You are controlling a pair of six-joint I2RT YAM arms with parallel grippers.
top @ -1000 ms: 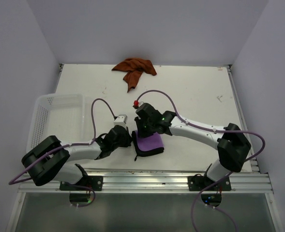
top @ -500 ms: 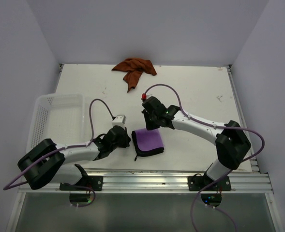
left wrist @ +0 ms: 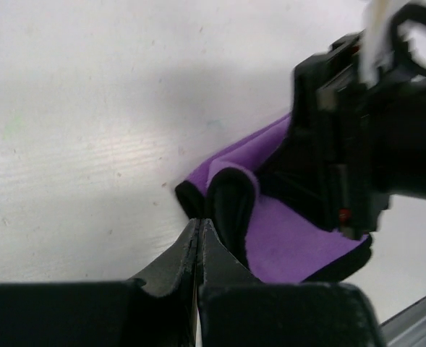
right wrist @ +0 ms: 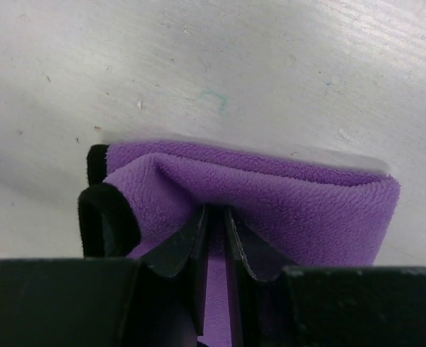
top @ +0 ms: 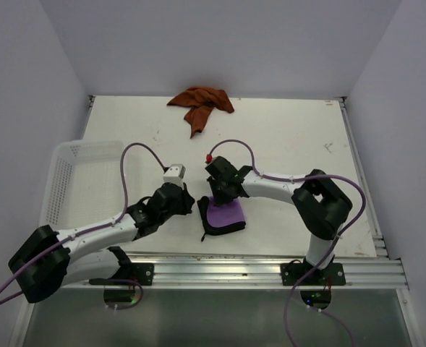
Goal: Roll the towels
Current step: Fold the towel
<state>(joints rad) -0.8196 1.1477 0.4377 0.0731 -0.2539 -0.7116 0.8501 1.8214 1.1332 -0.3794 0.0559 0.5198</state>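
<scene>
The purple towel (top: 225, 215), black on its other side and along its edging, lies folded near the table's front middle. Its left end curls into a small black-edged roll (left wrist: 231, 199). My right gripper (top: 218, 196) comes down on the far edge, its jaws nearly together with a raised fold of purple cloth (right wrist: 307, 210) pinched between them (right wrist: 218, 211). My left gripper (left wrist: 198, 224) is shut and holds nothing, its tips above the rolled left edge (top: 195, 210). The rust orange towel (top: 202, 103) lies crumpled at the far edge.
A white perforated basket (top: 68, 181) stands at the left side of the table. The metal rail (top: 220, 271) runs along the near edge. The right arm's black wrist (left wrist: 364, 137) fills the right of the left wrist view.
The right gripper has come down onto the purple towel's far edge, bunching the cloth. The left gripper rose above the towel's left end.
</scene>
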